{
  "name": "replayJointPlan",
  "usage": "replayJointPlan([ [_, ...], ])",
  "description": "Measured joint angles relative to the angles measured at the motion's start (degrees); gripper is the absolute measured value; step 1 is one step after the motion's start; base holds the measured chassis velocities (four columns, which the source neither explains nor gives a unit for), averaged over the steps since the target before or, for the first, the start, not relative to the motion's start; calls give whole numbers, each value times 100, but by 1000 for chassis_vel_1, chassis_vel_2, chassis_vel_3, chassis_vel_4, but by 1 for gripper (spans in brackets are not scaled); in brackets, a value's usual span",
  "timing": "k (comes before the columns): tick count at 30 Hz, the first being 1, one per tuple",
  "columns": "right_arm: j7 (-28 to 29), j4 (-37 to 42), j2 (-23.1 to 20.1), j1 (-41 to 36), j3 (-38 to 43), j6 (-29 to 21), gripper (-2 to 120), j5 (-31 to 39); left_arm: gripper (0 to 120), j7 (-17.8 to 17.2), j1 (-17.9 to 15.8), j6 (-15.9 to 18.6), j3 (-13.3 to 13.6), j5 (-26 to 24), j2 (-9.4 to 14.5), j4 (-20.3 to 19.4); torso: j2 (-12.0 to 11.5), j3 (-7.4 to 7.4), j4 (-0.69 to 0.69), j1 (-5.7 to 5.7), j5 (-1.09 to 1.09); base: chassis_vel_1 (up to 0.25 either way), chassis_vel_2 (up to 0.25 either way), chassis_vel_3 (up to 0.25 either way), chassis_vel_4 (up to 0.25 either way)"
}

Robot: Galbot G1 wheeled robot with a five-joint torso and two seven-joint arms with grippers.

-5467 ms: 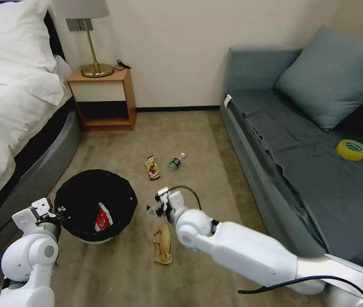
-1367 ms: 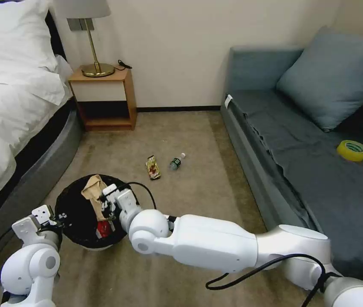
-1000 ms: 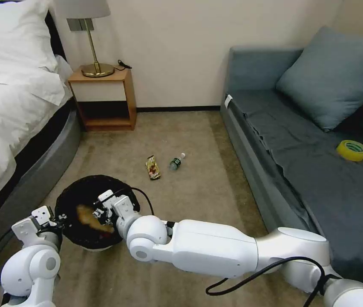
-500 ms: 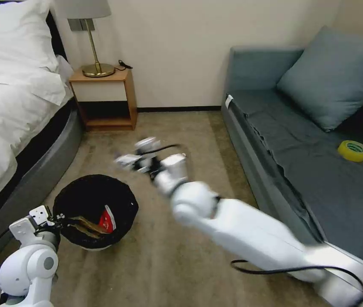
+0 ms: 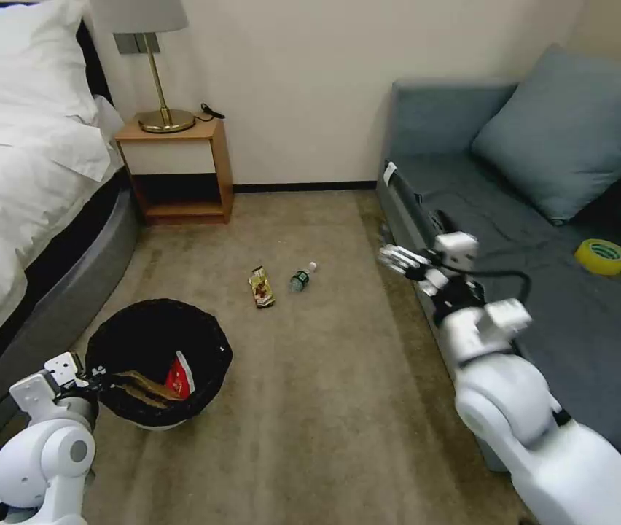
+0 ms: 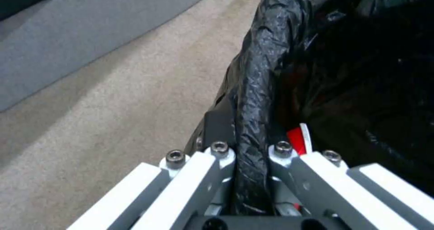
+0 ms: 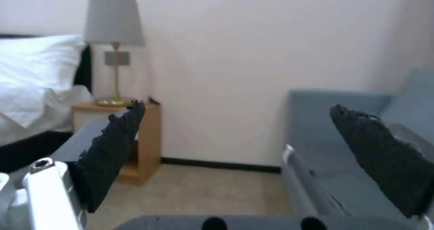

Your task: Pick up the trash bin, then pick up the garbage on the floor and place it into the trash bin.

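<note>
Trash bin (image 5: 157, 361), lined with a black bag, is held up off the carpet (image 5: 325, 408) with its near rim pinched in the left claw (image 5: 95, 378); the left wrist view shows the fingers (image 6: 217, 155) pressed on either side of the bag-wrapped rim (image 6: 253, 98). Two pieces lie inside it, just beyond that claw: a crumpled brown paper (image 5: 139, 388) and a red-white wrapper (image 5: 178, 375). Two pieces remain on the floor, well apart from the bin: one brown-yellow snack wrapper (image 5: 260, 286) and one small green bottle (image 5: 301, 277). The right claw (image 5: 398, 259) is raised beside the sofa edge (image 5: 405, 219), its fingers (image 7: 113, 145) spread wide and empty; both leftover pieces lie below it and toward the bin's side. The next pick probably calls for lowering it over the snack wrapper, closing on the wrapper's middle, and keeping the bin steady and level.
</note>
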Motion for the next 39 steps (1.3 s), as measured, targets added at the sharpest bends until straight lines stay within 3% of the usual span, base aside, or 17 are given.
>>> replayJointPlan([
  [6,-105,125,676,-1050,13,284,100,-879,3,7,15,0,-17,-2,17,-17,0,0,-1,0,-1,0,0,0,0],
  [7,-148,85,1010,-1272,-65,383,100,-1150,3,7,14,0,-28,-3,34,-30,0,0,0,0,0,0,0,0,0],
  [12,-249,-58,1310,-1414,-113,597,100,-1457,3,8,14,0,-29,-12,26,-62,0,0,0,0,-1,0,0,0,0],
  [22,-298,-166,1335,-1329,-171,641,100,-1479,3,9,19,0,-32,-12,8,-83,0,0,1,-1,-1,-16,18,10,-12],
  [39,-336,-304,1226,-1116,-267,514,100,-1384,3,9,19,0,-109,-23,-10,-93,-1,1,0,0,0,-148,157,153,-161],
])
